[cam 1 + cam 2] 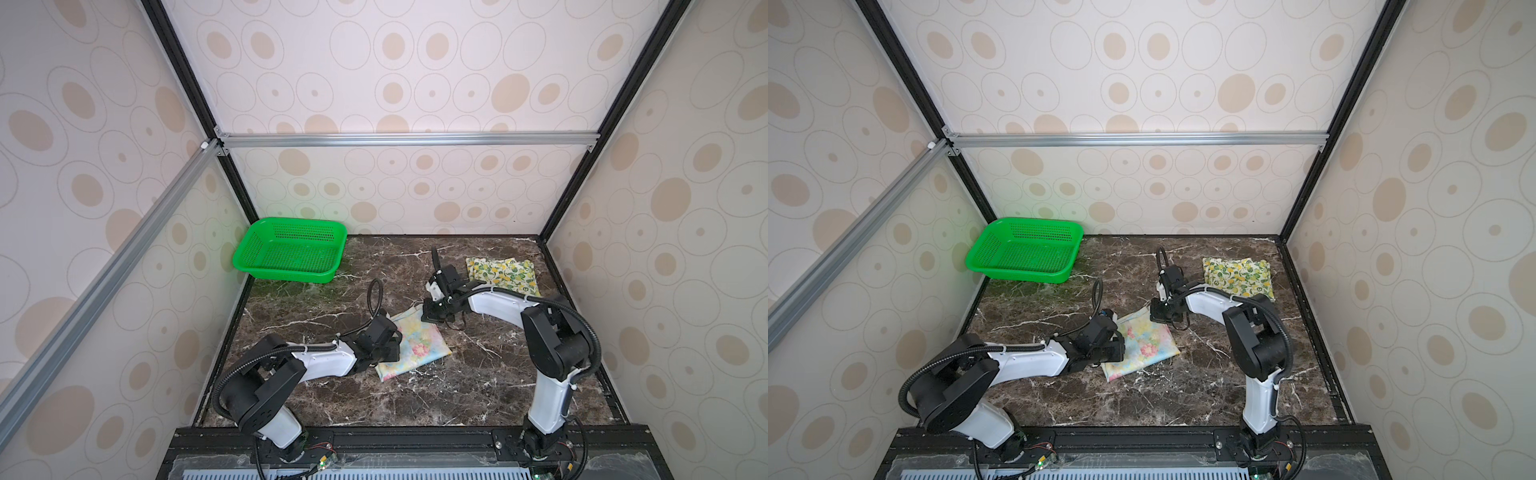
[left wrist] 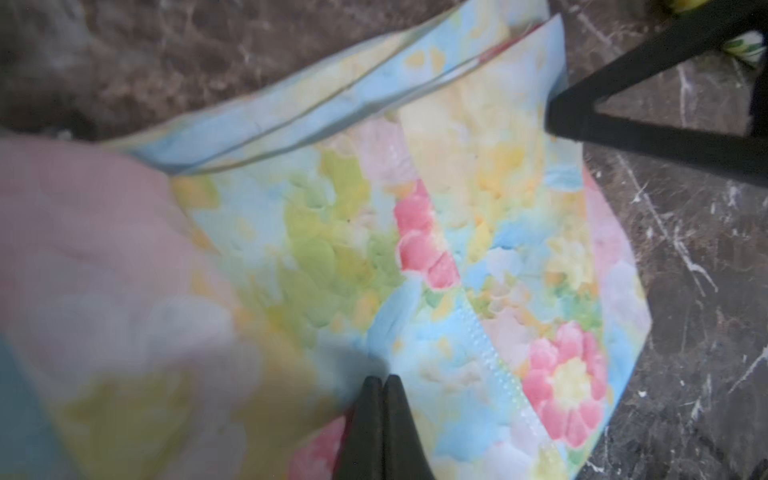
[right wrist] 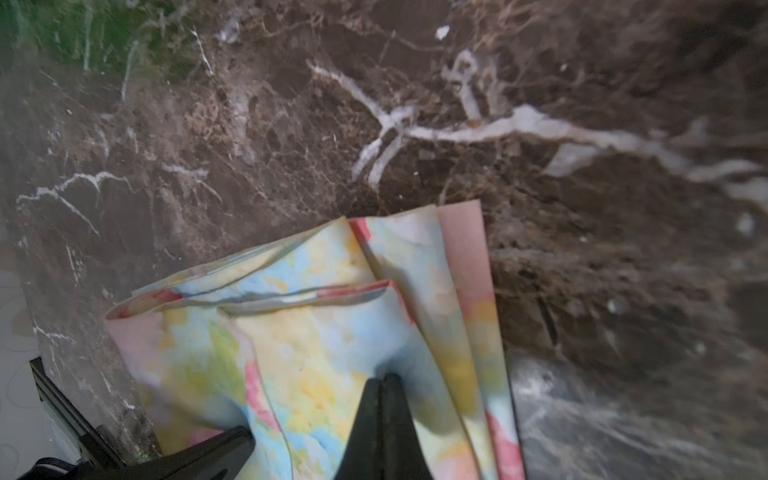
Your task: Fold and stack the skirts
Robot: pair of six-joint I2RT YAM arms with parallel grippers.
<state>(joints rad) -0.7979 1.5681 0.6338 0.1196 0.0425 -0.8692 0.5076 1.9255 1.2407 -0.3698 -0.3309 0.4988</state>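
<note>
Left wrist view is showing the left gripper [image 2: 382,380] with its jaws pressed together, pinching a pucker of the pastel skirt [image 2: 436,249] at its left edge. Right wrist view is showing the right gripper [image 3: 384,378] pinching the far corner in the same way, beside the fanned hem layers.

The pastel skirt is lying folded at the middle of the table [image 1: 478,374]. Its long axis seems to be running from about 8 o'clock to 2 o'clock, though the left arm is hiding one end. Gripping it in two places is probably meant to turn and straighten it on the table.

Farther off, at 1 o'clock, the lemon skirt [image 1: 503,272] is lying folded flat with its long axis running 9 to 3, likely waiting as the stack's base. The green basket [image 1: 291,253] is sitting at 10 o'clock.
</note>
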